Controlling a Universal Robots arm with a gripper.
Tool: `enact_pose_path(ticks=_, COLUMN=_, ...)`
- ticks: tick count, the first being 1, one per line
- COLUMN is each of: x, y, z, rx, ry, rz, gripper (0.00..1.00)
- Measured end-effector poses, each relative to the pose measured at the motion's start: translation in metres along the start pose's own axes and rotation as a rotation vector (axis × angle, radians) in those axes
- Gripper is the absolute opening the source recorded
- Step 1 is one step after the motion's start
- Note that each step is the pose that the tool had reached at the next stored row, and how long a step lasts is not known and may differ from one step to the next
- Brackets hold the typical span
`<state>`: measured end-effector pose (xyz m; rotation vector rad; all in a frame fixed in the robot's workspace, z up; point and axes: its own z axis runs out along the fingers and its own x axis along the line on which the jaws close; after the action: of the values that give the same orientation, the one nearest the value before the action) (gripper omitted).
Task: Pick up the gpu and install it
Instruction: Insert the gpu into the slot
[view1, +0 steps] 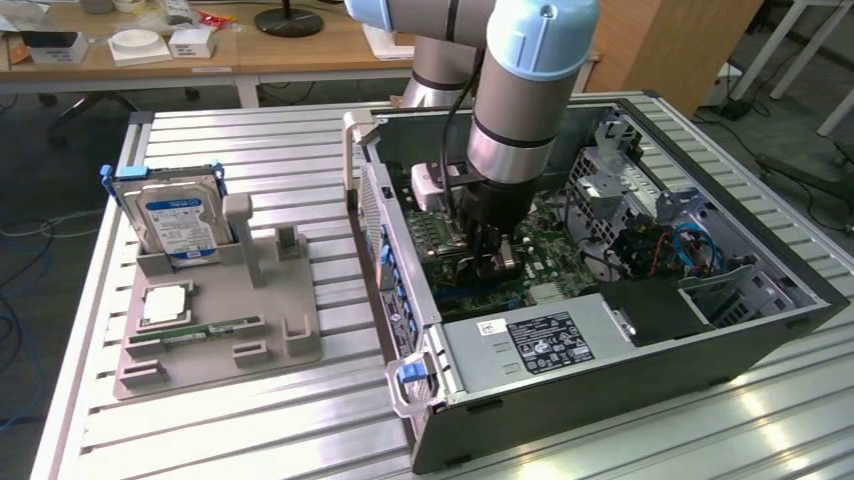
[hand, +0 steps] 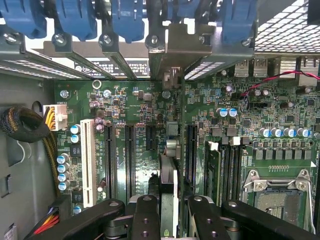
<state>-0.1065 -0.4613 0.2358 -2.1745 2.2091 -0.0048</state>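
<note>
My gripper (view1: 483, 258) is lowered into the open computer case (view1: 627, 370), just above the green motherboard (hand: 140, 120). In the wrist view the gpu (hand: 168, 172) appears edge-on as a thin dark card. It runs from between my black fingers (hand: 145, 217) toward its silvery metal bracket (hand: 176, 47) at the case's rear wall. The gripper (hand: 170, 220) is shut on the gpu. The card stands upright over the long black expansion slots (hand: 128, 155). Whether its lower edge sits in a slot is hidden by the card itself.
A grey holder (view1: 220, 320) beside the case carries a blue-labelled hard drive (view1: 180, 222), a processor chip (view1: 163, 303) and a green memory stick (view1: 200, 328). Blue slot latches (hand: 75, 20) line the rear wall. The power supply (view1: 534, 345), drive cage and cables (view1: 674, 250) crowd the case.
</note>
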Motion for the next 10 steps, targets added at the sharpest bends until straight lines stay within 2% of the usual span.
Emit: enact_pose_path(ticks=10, x=0.0002, y=0.0002, z=0.0045, rx=0.0, ry=0.0006, rz=0.0, gripper=0.27)
